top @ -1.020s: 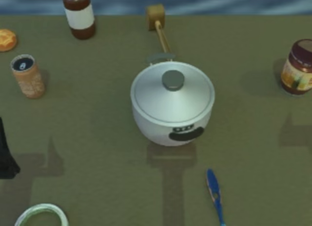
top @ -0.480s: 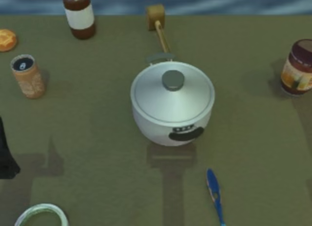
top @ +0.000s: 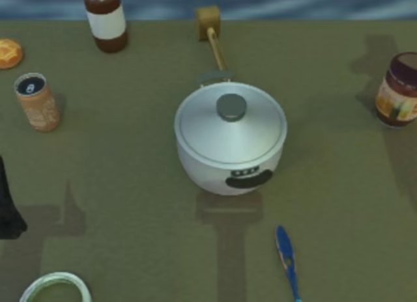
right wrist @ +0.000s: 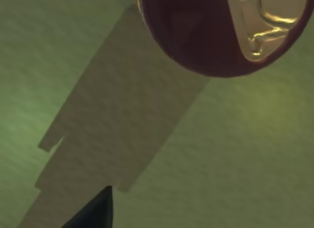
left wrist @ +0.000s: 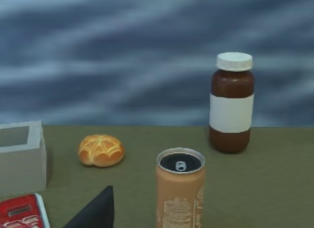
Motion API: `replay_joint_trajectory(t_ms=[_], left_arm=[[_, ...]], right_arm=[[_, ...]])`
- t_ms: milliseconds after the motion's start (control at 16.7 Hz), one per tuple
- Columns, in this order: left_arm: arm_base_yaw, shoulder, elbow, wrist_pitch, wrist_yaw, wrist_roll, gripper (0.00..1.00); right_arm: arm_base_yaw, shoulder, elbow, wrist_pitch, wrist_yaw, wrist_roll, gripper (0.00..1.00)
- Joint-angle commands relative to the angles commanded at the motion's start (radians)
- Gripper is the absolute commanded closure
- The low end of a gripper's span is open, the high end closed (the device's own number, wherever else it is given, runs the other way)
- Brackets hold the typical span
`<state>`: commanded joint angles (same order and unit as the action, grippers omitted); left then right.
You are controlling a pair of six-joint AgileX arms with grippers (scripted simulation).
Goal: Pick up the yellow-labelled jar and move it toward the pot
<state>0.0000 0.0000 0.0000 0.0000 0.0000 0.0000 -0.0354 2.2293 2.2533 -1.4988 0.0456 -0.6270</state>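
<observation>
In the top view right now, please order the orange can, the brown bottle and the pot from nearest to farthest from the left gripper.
The left gripper sits at the table's left edge.
1. Orange can: left side, just beyond the gripper.
2. Brown bottle: far edge, left of centre.
3. Pot: middle of the table.

In your right wrist view, the yellow-labelled jar (right wrist: pixel 206 34) looms close over the olive table (right wrist: pixel 255 154), its dark-red body cut off by the frame edge, with a strip of glossy yellow label showing. A broad blocky shadow (right wrist: pixel 117 120) stretches away from the jar. One dark fingertip (right wrist: pixel 95 213) pokes in, touching nothing.
</observation>
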Motion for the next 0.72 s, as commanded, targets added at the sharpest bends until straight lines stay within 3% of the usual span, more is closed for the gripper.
replay_joint_trajectory(t_ms=[420, 720], left_arm=[[0.0, 0.0, 0.0, 0.0, 0.0, 0.0, 0.0], [0.0, 0.0, 0.0, 0.0, 0.0, 0.0, 0.0]], right_arm=[[0.034, 0.437, 0.523, -0.207, -0.025, -0.183, 0.0], [0.047, 0.511, 0.642, -0.223, -0.036, -0.228, 0.0]])
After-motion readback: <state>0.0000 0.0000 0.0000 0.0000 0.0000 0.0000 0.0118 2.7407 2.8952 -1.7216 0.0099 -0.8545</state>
